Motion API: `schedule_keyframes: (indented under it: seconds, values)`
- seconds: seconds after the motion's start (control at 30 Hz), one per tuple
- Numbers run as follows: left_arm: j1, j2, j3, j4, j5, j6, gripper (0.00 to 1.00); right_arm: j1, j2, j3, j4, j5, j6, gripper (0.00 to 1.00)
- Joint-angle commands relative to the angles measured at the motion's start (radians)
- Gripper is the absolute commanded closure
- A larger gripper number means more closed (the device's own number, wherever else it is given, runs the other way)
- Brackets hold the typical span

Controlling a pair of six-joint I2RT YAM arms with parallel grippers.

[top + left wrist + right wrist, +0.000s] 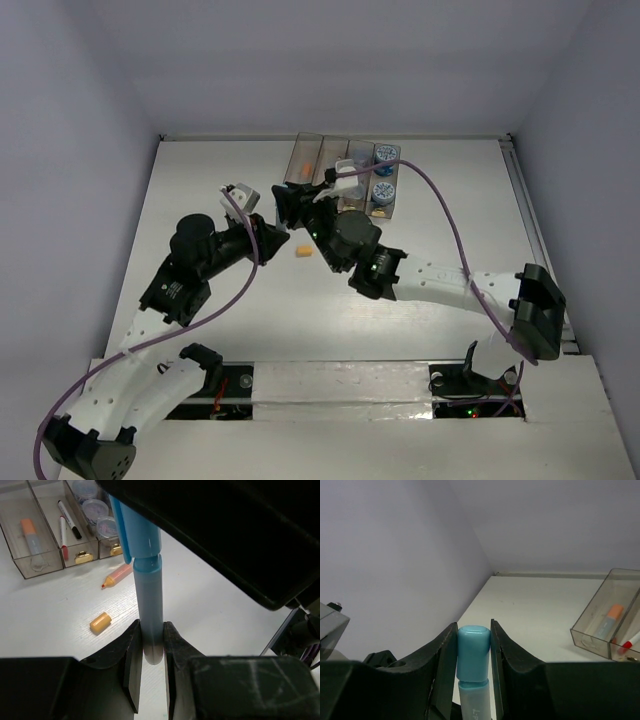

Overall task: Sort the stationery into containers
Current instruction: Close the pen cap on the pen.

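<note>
A light blue marker (pixel 149 580) is held at both ends. My left gripper (pixel 151 640) is shut on its rounded tail end, and my right gripper (pixel 473 635) is shut on its blue cap (pixel 473 652). In the top view the two grippers meet nose to nose just in front of the containers (pixel 306 150), and the marker is hidden between them. An uncapped orange marker (pixel 118 574) lies on the table by the bins' labelled ends, with a loose orange cap (pixel 100 622) nearer to me. The bins (pixel 41 570) hold an orange-capped marker (pixel 31 536), two pens (pixel 66 521) and round jars (pixel 95 509).
The orange cap (pixel 300 252) lies on the white table below the grippers. Blue-patterned jars (pixel 384 172) fill the rightmost bin. Grey walls close the table at the back and on both sides. The right arm's purple cable (pixel 450 225) arcs over the right half.
</note>
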Motion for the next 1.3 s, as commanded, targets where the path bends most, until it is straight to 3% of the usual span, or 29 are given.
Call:
schedule_keyframes:
  seconds: [0.0,0.23,0.4,0.57,0.8,1.0,1.27]
  values:
    - [0.000,-0.025,0.013,0.111,-0.020,-0.003,1.00,0.047,0.010,-0.035,0.051,0.063,-0.047,1.00]
    - [0.000,-0.032,0.013,0.111,-0.085,-0.001,1.00,0.112,0.063,0.001,0.092,0.226,-0.193,1.00]
    - [0.000,-0.054,0.008,0.111,-0.105,-0.003,1.00,0.133,0.092,0.008,0.094,0.243,-0.216,1.00]
    - [0.000,-0.058,0.008,0.111,-0.116,-0.001,1.00,0.133,0.093,0.029,-0.013,0.182,-0.161,1.00]
    - [0.000,-0.054,0.011,0.111,-0.102,0.004,1.00,0.133,0.047,0.104,-0.288,0.120,-0.122,1.00]
    - [0.000,-0.049,0.011,0.111,-0.093,0.005,1.00,0.133,0.046,0.146,-0.397,0.064,-0.104,1.00]
    - [0.000,-0.064,0.005,0.123,-0.047,0.005,1.00,0.104,-0.012,0.103,-0.444,-0.160,-0.032,1.00]
